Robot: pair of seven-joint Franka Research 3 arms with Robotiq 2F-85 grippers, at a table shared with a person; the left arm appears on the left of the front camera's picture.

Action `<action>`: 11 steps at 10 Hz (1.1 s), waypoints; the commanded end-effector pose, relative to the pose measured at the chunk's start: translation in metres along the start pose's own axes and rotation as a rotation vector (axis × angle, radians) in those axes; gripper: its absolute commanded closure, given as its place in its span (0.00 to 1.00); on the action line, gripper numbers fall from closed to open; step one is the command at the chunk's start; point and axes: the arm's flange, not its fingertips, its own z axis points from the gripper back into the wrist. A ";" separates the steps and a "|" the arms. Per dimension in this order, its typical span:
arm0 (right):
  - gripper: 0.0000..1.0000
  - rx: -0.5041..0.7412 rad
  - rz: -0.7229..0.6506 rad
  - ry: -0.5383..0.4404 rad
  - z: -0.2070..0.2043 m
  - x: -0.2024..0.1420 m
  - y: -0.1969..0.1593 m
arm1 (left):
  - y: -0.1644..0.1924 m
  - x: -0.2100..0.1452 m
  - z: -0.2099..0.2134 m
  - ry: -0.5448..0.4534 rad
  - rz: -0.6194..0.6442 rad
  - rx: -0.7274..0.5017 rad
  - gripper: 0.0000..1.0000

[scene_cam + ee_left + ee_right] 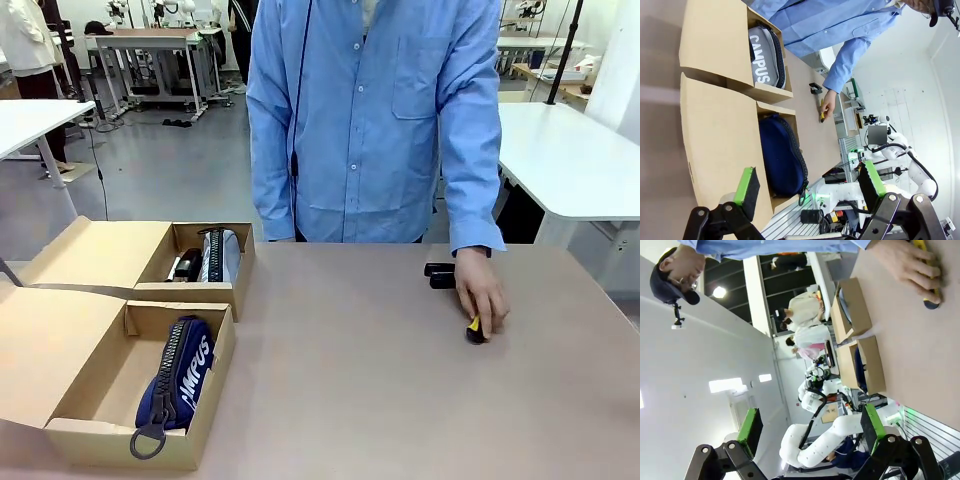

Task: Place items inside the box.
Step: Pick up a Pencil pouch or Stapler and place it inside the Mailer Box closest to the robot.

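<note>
front camera faces person [370,120], wrist cameras rolled sideways (both share boxes [90,440])

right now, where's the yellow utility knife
In the front view, the yellow utility knife lies on the table's right side under the person's hand, just nearer the robot than the black stapler.

1. At the left of the surface [350,380]: near box [120,440], with far box [190,292] right behind it.
2. In the near box: pencil case [185,375], lying front to back.
3. In the far box: second pencil case [220,255], against the right wall.
4. At the right of the surface: hand [482,295] on top of knife [474,328].
5. Just behind the hand: stapler [440,275].
</note>
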 end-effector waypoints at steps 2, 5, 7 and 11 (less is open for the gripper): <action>0.00 -0.159 0.223 0.100 -0.043 0.018 0.026 | 0.000 -0.001 -0.001 -0.016 -0.018 -0.023 0.00; 0.00 -0.371 0.482 0.191 -0.126 0.054 0.055 | 0.000 -0.001 -0.001 -0.016 -0.018 -0.023 0.00; 0.00 -0.146 0.428 0.267 -0.041 0.044 0.052 | 0.000 -0.001 -0.001 -0.016 -0.018 -0.023 0.00; 0.00 -0.301 0.557 0.257 0.063 -0.024 0.009 | 0.000 -0.001 -0.001 -0.016 -0.018 -0.023 0.00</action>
